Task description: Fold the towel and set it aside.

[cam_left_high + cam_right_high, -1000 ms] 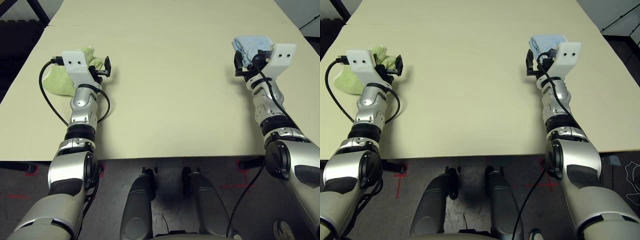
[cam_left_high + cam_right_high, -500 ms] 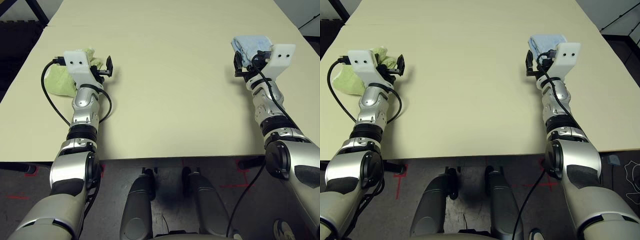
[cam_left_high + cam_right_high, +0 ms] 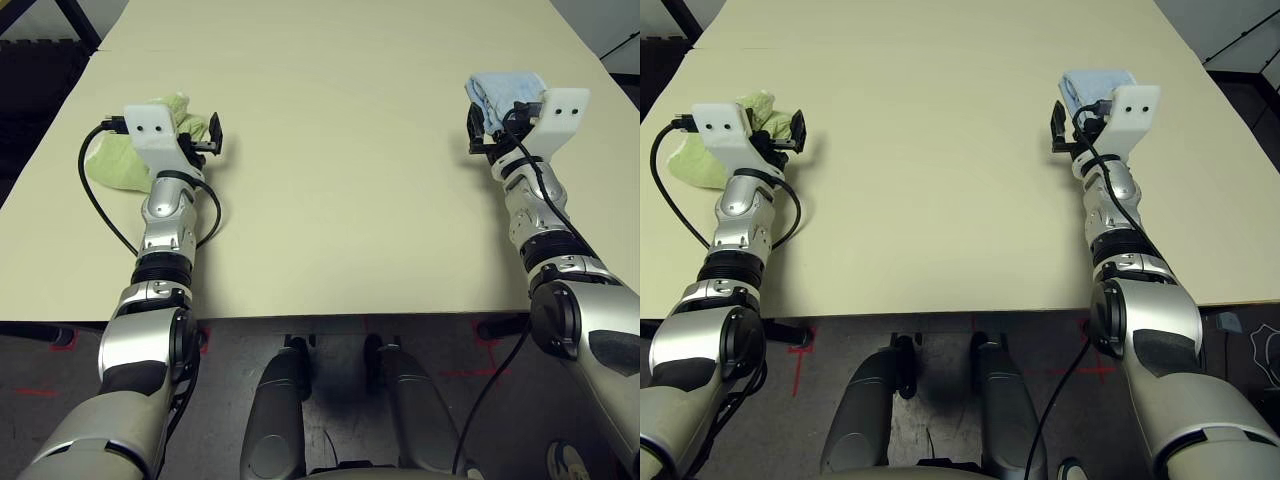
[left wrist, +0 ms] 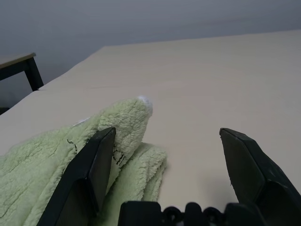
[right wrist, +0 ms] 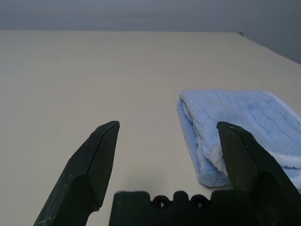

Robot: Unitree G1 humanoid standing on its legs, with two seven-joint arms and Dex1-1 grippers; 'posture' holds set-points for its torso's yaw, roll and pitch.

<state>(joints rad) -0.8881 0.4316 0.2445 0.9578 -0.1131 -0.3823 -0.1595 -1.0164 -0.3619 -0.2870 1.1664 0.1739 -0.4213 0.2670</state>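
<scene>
Arms stretched forward over table (image 3: pixel 330 150), left gripper (image 4: pixel 164 155) spread beside towel (image 4: pixel 56 160), right gripper (image 5: pixel 167 150) spread, empty.

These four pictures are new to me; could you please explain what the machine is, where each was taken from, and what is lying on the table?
This is a humanoid robot with two silver arms, standing at a pale table. Two pictures come from the twin cameras in its head, looking down over the forearms. The other two come from a camera on each wrist, looking along that gripper's two black fingers. The left gripper is open and holds nothing; a crumpled light green towel lies on the table beside and beneath it. The right gripper is also open and empty, raised above the table near a folded light blue cloth.
</scene>
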